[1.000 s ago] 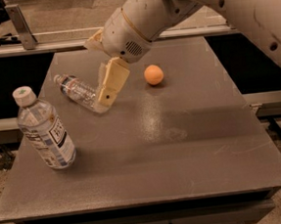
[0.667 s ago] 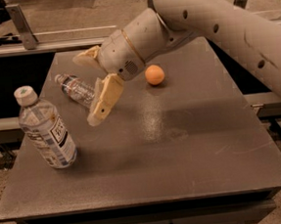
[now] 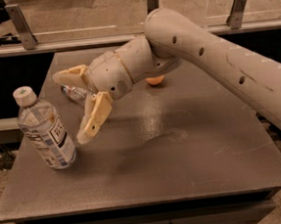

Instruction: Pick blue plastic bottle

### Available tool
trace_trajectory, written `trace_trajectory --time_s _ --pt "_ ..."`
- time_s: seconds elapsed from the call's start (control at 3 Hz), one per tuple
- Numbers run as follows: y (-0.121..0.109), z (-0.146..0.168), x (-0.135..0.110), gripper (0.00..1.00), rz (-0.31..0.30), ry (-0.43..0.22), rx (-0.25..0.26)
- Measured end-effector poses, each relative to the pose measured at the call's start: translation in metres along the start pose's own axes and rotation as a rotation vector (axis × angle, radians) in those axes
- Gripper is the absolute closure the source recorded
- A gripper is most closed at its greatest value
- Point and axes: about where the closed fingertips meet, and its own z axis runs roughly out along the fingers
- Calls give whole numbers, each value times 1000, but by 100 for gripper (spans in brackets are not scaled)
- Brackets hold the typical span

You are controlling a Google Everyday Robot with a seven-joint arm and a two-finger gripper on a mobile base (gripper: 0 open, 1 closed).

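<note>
Table (image 3: 195, 173), grey and matte-topped, fills most of the view, with faint scuffs on its surface and a dark shadow across the middle. Robot arm (image 3: 224, 57), off-white with small dark screw holes, enters from the right edge and reaches diagonally across the table toward the left, ending in a rounded wrist housing. Gripper (image 3: 69, 108), tan in colour, sits at the arm's end above the left half of the table; its two fingers (image 3: 95, 115) are spread well apart, one pointing left toward the far side of the table, the other angled down toward the near left, and nothing is held between them. Blue plastic bottle (image 3: 45, 132), clear with a white cap and a white-and-blue label with dark print, stands upright near the table's left edge, on the near side; it is just left of the gripper's lower finger, close to its tip but with a gap showing, not touched. Smaller clear bottle (image 3: 75, 92) lies on its side farther back on the table, seen in the opening between the fingers and partly hidden by the gripper. Orange ball (image 3: 155, 80) rests on the table behind the arm, mostly covered by it. Angled metal post (image 3: 21, 25) stands beyond the table's far left corner.
</note>
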Motion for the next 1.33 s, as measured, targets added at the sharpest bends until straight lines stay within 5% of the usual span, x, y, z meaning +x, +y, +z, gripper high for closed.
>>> trace_trajectory --time_s 0.33,1.0,1.33 --pt "10 12 -3 0 18 -73 -37" --pt "32 40 -33 42 -3 -194 -87" --pt "44 59 -47 64 -12 -179 -119"
